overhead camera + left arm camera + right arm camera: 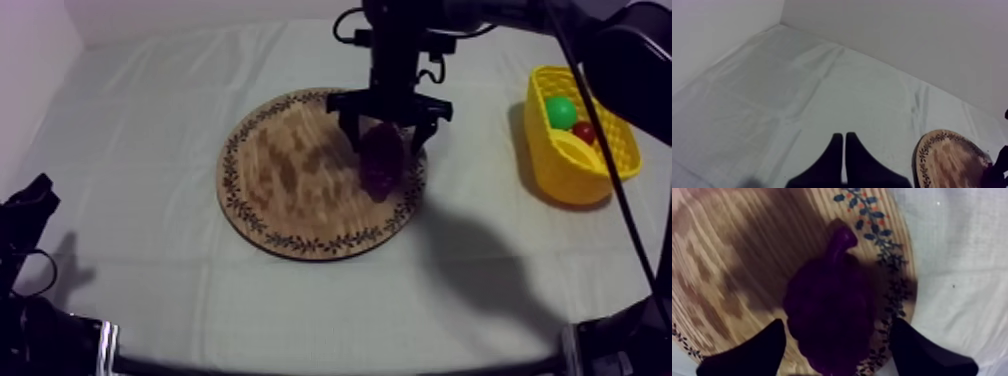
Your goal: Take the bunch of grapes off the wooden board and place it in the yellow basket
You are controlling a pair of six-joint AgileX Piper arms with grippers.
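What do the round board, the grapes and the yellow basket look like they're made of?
Round board: wood, matte, with visible grain and a printed leafy rim. Bunch of grapes: probably moulded plastic or rubber, smooth dark purple. Yellow basket: likely plastic, even bright yellow with thin walls.

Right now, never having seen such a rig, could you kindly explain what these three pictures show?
This is a two-armed robot at a cloth-covered table. One picture looks down from above; the other two come from cameras on each arm's wrist. On the table lie a wooden board and, at the right, a yellow basket holding a green fruit and a small red fruit. A bunch of grapes lies on the board near its rim. The right gripper hangs over the grapes, fingers open at either side, holding nothing yet. The left gripper is shut on nothing, over the cloth.
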